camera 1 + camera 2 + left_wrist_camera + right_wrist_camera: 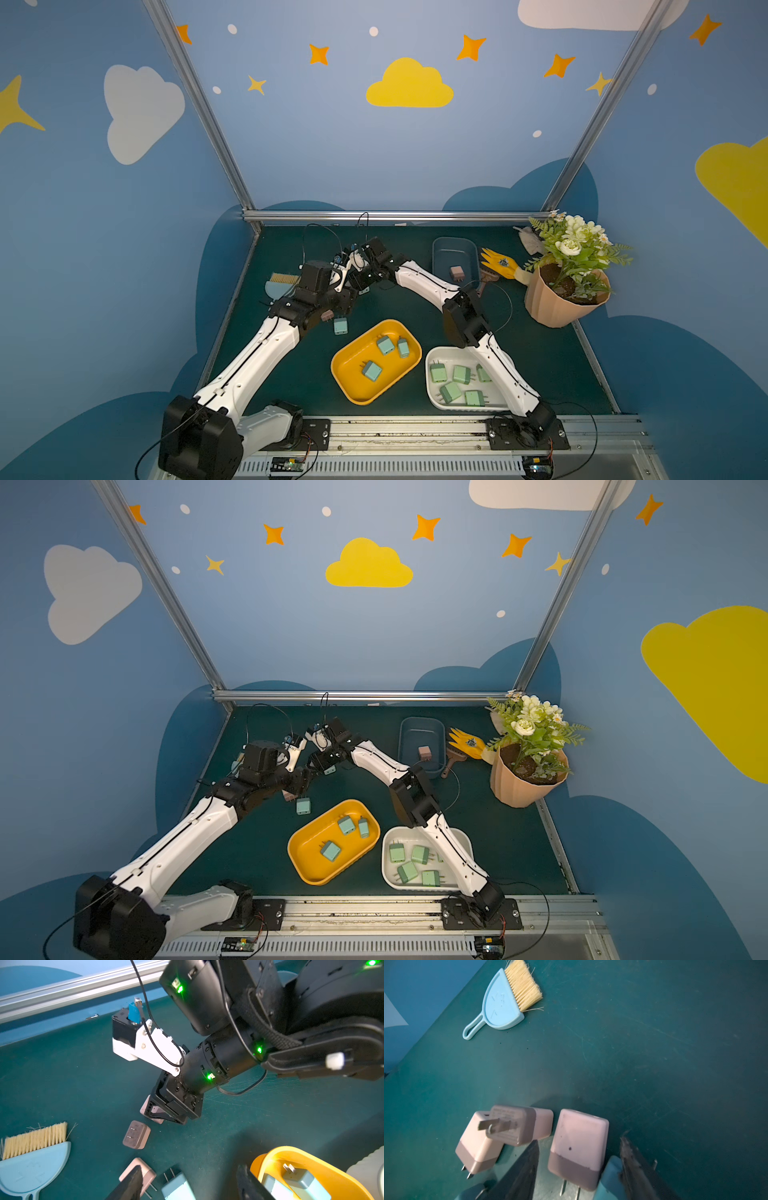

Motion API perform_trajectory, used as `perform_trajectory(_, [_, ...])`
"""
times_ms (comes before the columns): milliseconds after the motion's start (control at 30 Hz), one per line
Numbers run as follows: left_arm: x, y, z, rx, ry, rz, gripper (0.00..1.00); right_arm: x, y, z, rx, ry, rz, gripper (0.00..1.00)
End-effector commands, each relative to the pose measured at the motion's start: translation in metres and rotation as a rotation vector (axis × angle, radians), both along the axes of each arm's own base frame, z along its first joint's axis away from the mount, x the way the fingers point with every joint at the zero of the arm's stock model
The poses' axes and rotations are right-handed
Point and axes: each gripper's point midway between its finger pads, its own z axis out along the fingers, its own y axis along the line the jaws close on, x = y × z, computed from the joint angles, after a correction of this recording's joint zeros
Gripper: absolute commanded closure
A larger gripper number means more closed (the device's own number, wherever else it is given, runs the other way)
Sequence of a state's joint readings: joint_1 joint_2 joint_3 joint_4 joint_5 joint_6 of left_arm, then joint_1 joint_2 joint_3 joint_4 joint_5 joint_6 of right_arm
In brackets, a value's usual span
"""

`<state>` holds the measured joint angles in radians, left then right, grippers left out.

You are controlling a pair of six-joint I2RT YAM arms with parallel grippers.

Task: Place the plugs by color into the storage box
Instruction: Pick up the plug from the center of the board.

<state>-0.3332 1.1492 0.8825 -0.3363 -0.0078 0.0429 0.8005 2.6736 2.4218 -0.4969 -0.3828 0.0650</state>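
Three pink plugs lie on the green mat in the right wrist view. My right gripper point(580, 1140) stands open astride one pink plug point(579, 1147), with a light-blue plug point(610, 1178) against one finger. My left gripper point(189, 1169) is open well above a light-blue plug point(176, 1188), one finger over a pink plug point(145, 1172). In a top view both grippers point(336, 309) point(360, 286) meet at the mat's back left. The yellow storage box point(353, 390) holds three light-blue plugs, the white one point(432, 399) several green plugs, the dark-blue one point(440, 249) a pink plug point(457, 272).
A light-blue dustpan brush point(279, 284) lies by the left wall. A yellow glove point(500, 262), a brown brush point(486, 278) and a potted plant point(561, 299) stand at the back right. The two arms cross close together over the plugs.
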Motion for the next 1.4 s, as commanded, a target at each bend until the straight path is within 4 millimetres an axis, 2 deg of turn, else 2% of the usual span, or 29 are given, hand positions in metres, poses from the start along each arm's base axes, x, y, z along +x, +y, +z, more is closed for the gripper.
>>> perform_trajectory(0, [0.002, 0.002, 0.015, 0.001, -0.074, 0.001, 0.27, -0.014, -0.007, -0.029, -0.081, 0.043, 0.036, 0.37])
perform_trajectory(233, [0.0, 0.004, 0.024, -0.009, -0.111, 0.01, 0.27, -0.034, 0.003, -0.04, -0.199, -0.071, 0.086, 0.36])
perform_trajectory(500, [-0.003, 0.003, 0.031, -0.027, -0.137, 0.007, 0.27, -0.034, -0.004, -0.057, -0.28, -0.083, 0.031, 0.38])
perform_trajectory(667, [-0.004, 0.003, 0.034, -0.035, -0.153, 0.008, 0.27, -0.032, -0.005, -0.055, -0.315, -0.129, 0.018, 0.42])
perform_trajectory(900, [-0.005, 0.002, 0.033, -0.036, -0.16, -0.007, 0.27, -0.032, 0.0, -0.029, -0.258, -0.14, -0.011, 0.58])
perform_trajectory(1067, [-0.004, 0.004, 0.03, -0.031, -0.159, 0.002, 0.27, -0.037, 0.006, 0.009, -0.141, -0.124, -0.042, 0.68])
perform_trajectory(1167, [-0.006, 0.002, 0.035, -0.046, -0.171, -0.006, 0.27, -0.042, 0.009, 0.033, -0.049, -0.105, -0.052, 0.72])
perform_trajectory(1367, [-0.012, -0.002, 0.05, -0.085, -0.217, -0.035, 0.28, -0.055, 0.002, 0.064, 0.039, -0.024, -0.074, 0.75])
